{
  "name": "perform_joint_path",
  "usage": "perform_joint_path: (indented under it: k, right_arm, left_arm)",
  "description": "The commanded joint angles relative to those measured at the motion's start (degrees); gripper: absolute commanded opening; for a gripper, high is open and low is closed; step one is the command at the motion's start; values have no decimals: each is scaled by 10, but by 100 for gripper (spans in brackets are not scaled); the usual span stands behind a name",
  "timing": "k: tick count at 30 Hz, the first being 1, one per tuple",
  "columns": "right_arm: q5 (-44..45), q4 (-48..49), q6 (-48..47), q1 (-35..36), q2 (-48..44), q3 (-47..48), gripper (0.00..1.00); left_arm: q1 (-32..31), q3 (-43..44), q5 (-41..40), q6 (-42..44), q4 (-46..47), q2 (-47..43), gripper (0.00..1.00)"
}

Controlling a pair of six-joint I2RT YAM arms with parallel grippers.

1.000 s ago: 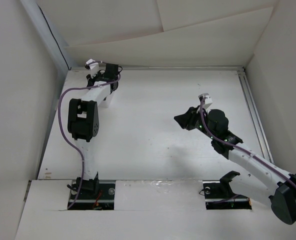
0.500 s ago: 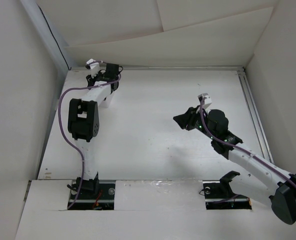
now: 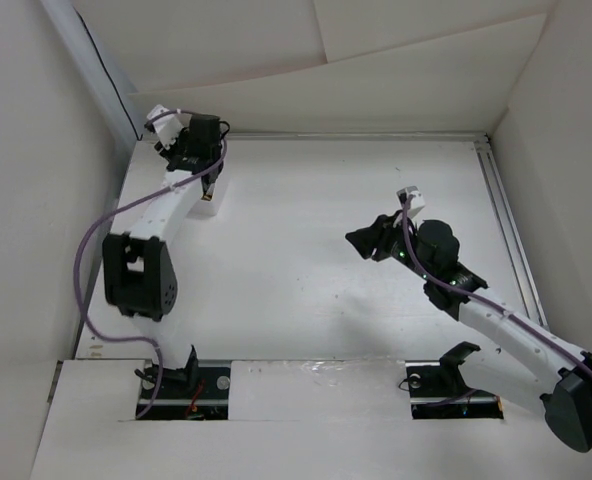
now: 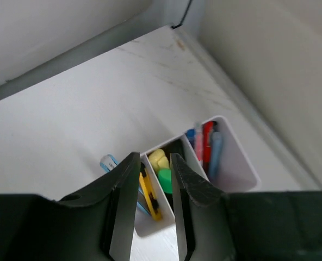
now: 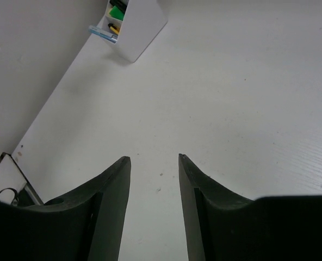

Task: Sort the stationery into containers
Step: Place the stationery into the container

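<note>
The white partitioned box [image 4: 234, 168] stands near the table's far left corner. It also shows in the top view [image 3: 208, 206] and the right wrist view [image 5: 142, 22]. Its right compartment holds blue, pink and red pens [image 4: 205, 142]. The middle one holds a chunky yellow object [image 4: 159, 159] and a green one [image 4: 165, 180]. The left one holds a yellow-and-black utility knife [image 4: 149, 197] and a light blue pen [image 4: 109, 162]. My left gripper [image 4: 153, 160] hangs just above the box, jaws a little apart and empty, astride the left partition. My right gripper [image 5: 154, 157] is open and empty over bare table at the right.
White walls enclose the table. The far wall and the left wall [image 4: 259, 65] meet close behind the box. A metal rail [image 3: 506, 220] runs along the right edge. The left arm's purple cable [image 3: 96, 240] loops out to the left.
The left arm has swung its elbow out to the left, and its wrist has shifted toward the far left corner over the box. The right arm has barely moved.
</note>
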Motion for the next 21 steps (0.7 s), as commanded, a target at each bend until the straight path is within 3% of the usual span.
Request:
perform_joint_path:
  k: [1,4,5,6,7,8,14,21]
  right_arm:
    - [12,32,-5,6,-12,23,47]
    - [33,25,-5,6,-12,18,54]
    - [40,20,-5,6,-12,18,64]
    - [57,19,-5,6,-12,18,71]
    - [63,19,-5,6,-12,18,93]
    - [72,19,-5,6,-12,18,100]
    - [46,5,-18,16,8,36,100]
    - [20,5,-48,22,14,41,100]
  left_arm:
    - [-2,-73,75,-43,63,-135,26]
    - [-8,-190,162,-60,104,-246,28]
    - [-8,-222,188,-60,148,-274,33]
    - [-14,-256,240,-60,168,-303,45]
    - [-14,-314,265,-60,184,-353,58]
    - [-14,-342,290,-60,208,-378,99]
    - [-19,-475,405,-36,192,-541,99]
    - [-19,-523,467,-10,94,-734,99]
